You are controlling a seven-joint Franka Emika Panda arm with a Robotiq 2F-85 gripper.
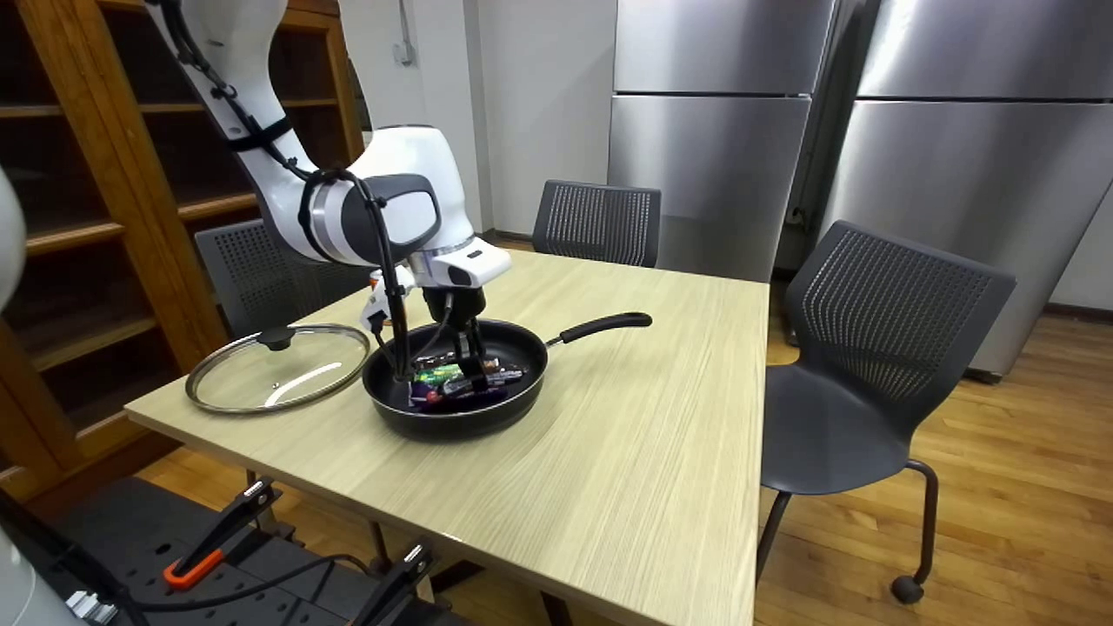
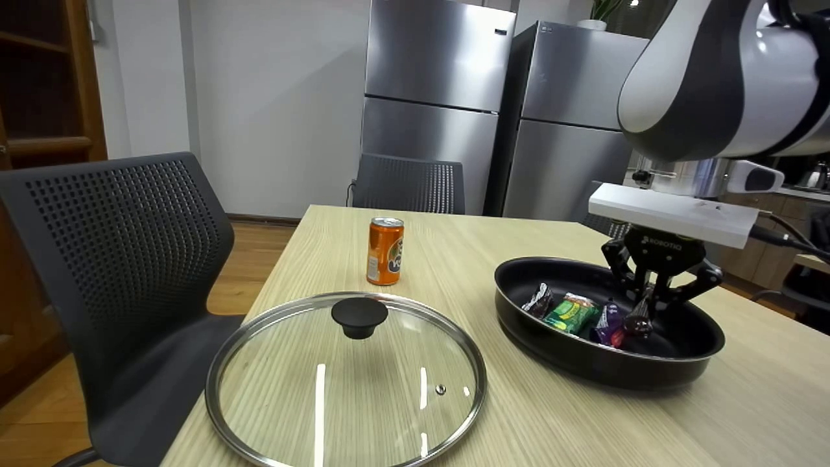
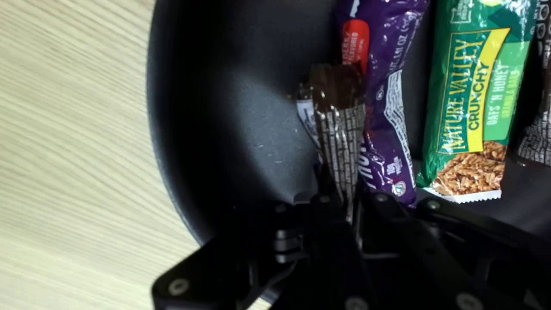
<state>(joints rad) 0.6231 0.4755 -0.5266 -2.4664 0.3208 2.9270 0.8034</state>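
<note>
Wrist view: brown-wrapped bar (image 3: 340, 125) grasped by one end inside the frying pan (image 3: 258, 120)

Jaws: I read them as clenched on the bar's near end; the wrapper runs between them with no gap that I can see.

Position: from the Robotiq gripper (image 3: 351, 204), the bar's exposed length points away, up the frame, its long axis roughly in line with the slot between the jaws. Just beside it lies the purple-wrapped bar (image 3: 376, 125), nearly parallel; their outlines overlap. Farther across are the green Nature Valley granola bar (image 3: 478, 99) and another brown wrapper (image 3: 540, 129).

Limits: I cannot see the grasped end behind the jaws, nor the bar's underside, so contact with the pan floor is unconfirmed. Frame edges cut off the other brown wrapper and the purple one. I cannot read the held bar's brand. In both exterior views, the pan stands on the table (image 1: 661, 417).
</note>
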